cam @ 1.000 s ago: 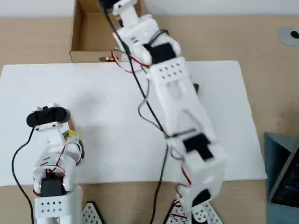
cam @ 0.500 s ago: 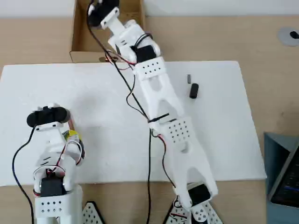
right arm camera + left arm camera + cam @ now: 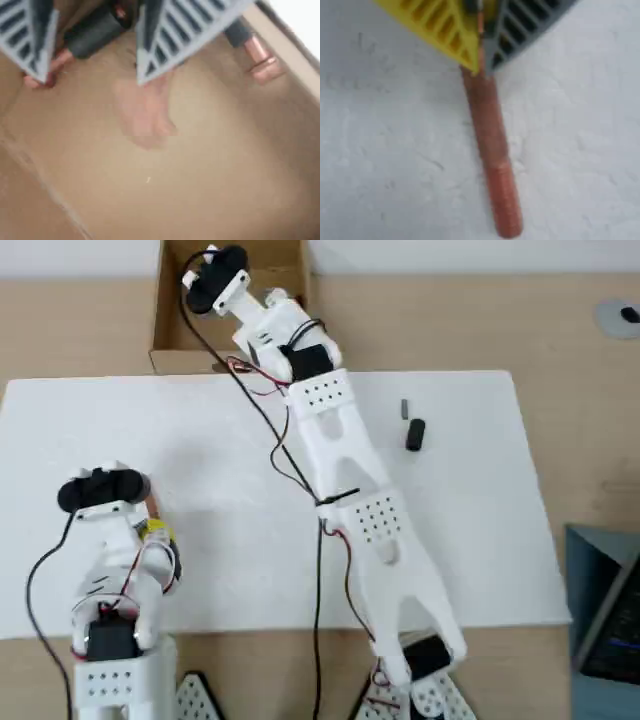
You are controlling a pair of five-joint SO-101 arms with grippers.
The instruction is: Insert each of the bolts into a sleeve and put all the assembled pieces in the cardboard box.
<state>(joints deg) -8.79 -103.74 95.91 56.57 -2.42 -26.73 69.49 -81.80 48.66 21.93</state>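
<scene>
Two grippers: right gripper (image 3: pixel 92 77), jaws apart over the cardboard box (image 3: pixel 180 360) at 11 o'clock, should rise straight off the assembled piece (image 3: pixel 95 30); left gripper (image 3: pixel 481 70), at 8 o'clock, pinches a bolt (image 3: pixel 492 150).

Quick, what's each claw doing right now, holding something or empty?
Left gripper: jaws closed on a copper bolt.
Right gripper: jaws open inside the cardboard box, a sleeved bolt lying between them.
</scene>
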